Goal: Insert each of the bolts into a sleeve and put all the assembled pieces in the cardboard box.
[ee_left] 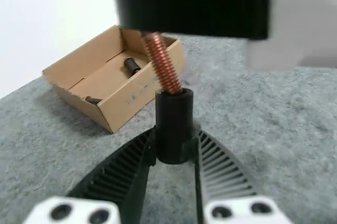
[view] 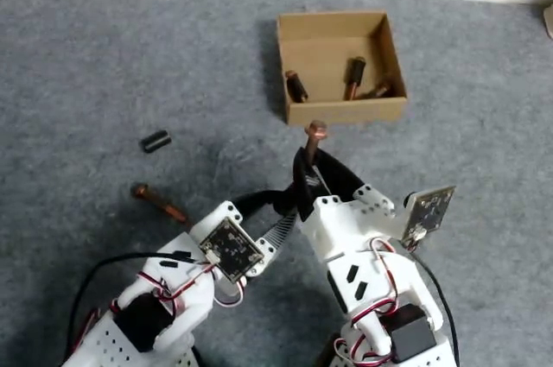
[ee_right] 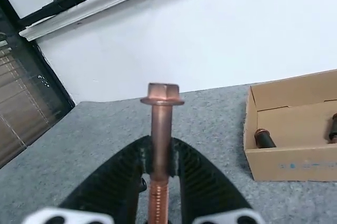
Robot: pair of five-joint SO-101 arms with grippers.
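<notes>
bolt (ee_right: 161, 121) tip just inside the sleeve (ee_left: 174, 110)
left gripper (ee_left: 174, 147) clamped on sleeve, right gripper (ee_right: 160, 150) pinching bolt; i'd keep them dead in line, push slow.

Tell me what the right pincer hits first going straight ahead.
Likely nothing nearby: ahead of the right pincer and its bolt lies carpet. The cardboard box sits off to the side, its near corner possibly close.
</notes>
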